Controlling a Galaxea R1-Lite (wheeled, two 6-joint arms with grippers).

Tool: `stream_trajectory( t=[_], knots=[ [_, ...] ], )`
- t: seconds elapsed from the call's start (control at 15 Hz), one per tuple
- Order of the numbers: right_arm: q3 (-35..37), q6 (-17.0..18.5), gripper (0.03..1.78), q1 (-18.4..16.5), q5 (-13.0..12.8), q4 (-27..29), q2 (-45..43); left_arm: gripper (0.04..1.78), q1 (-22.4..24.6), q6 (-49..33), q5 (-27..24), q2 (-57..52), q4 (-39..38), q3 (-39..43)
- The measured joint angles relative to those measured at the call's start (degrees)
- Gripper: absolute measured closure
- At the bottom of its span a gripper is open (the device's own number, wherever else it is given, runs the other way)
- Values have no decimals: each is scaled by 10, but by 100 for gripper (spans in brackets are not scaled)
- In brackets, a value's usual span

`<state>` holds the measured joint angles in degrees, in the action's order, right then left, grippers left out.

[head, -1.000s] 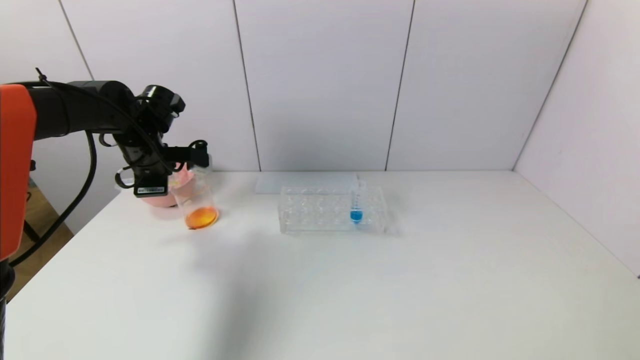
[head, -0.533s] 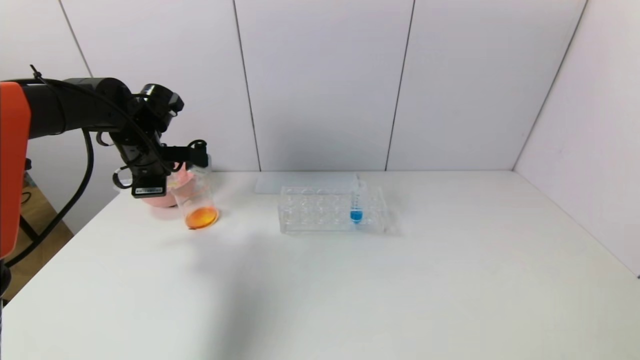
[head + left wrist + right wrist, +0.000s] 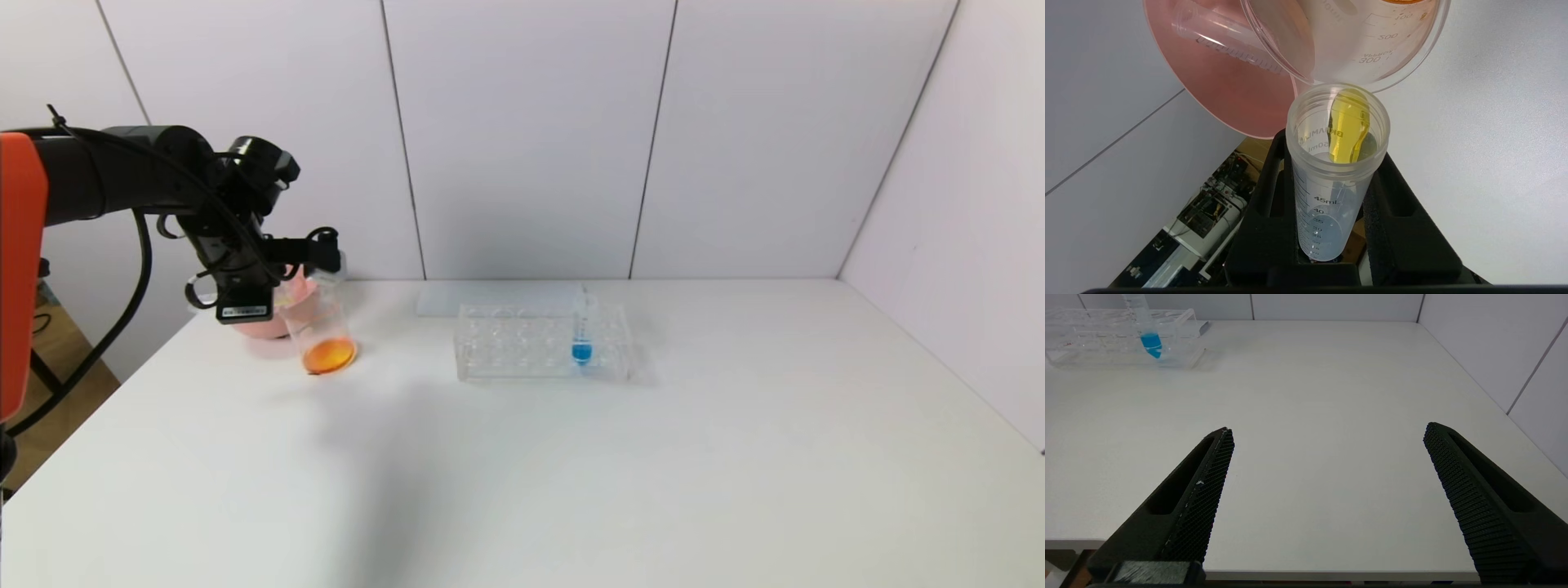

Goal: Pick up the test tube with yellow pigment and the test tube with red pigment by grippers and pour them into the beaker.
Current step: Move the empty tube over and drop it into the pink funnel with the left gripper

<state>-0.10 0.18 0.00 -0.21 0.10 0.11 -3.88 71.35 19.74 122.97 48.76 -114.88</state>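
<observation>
Left gripper (image 3: 1331, 228) clamped on yellow tube (image 3: 1337, 171), tipped mouth-first at beaker (image 3: 320, 322) rim. Yellow liquid is running toward the tube lip; the beaker already holds orange liquid. An empty tube (image 3: 1229, 45) lies in pink bowl (image 3: 1224, 90) behind the beaker. To pour well: keep the lip over the rim, tilt slowly, hold until drained. Right gripper (image 3: 1327, 473) idles wide open, empty, over table (image 3: 1306, 396), well apart from rack (image 3: 539, 343) with blue tube (image 3: 581, 331).

Tilted yellow-pigment tube (image 3: 1337, 163), mouth at the beaker (image 3: 320, 322) rim; orange liquid pools inside.
</observation>
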Motion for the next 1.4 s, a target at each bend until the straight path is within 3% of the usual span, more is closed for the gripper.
stream_trajectory(
  t=[0.33,0.53,1.4],
  knots=[
    [0,0,11,0,0,0,0,135,0,-31,-25,-8,-7,0],
    [0,0,11,0,0,0,0,135,1,-81,-90,-14,-7,0],
    [0,0,11,0,0,0,0,135,15,-121,-96,-33,-3,1]
  ],
)
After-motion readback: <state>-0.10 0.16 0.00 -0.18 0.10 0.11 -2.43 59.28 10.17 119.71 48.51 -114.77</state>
